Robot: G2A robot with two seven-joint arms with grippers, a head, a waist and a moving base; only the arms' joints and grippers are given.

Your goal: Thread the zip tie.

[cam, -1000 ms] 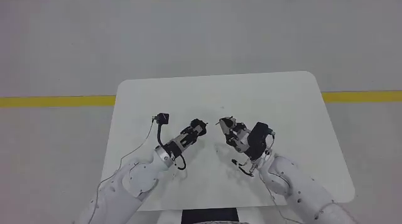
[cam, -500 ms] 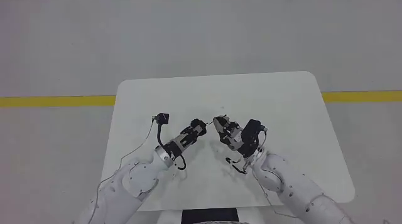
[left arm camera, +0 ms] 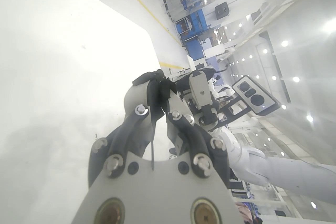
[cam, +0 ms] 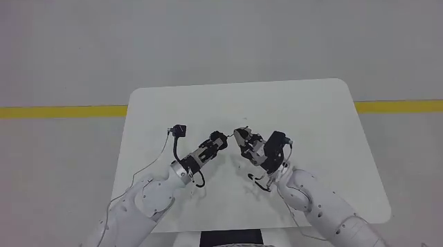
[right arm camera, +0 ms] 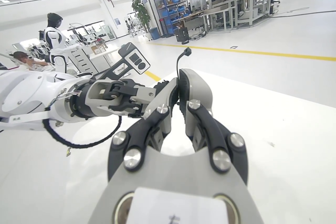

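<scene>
Currently the zip tie [right arm camera: 187,51] is held in the air above the table [cam: 311,102], over its middle, with both claws on it. The right gripper [right arm camera: 179,88] is pressed closed on the strip. The left gripper [left arm camera: 157,89], its tips just beside the other's, is pinched narrow on a black length too.

My guess is that the main risk is the strip itself. It is thin and looks springy, so a slight push off-line could bow it sideways past the head's slot. A weak pinch could let it twist or slide between the pads and drop to the table.

The tie is black and slender, with a small square head standing clear beyond the right fingertips on a gently curved neck. A hair-thin length runs back between the left fingers. I cannot tell whether the tail has entered the head.
</scene>
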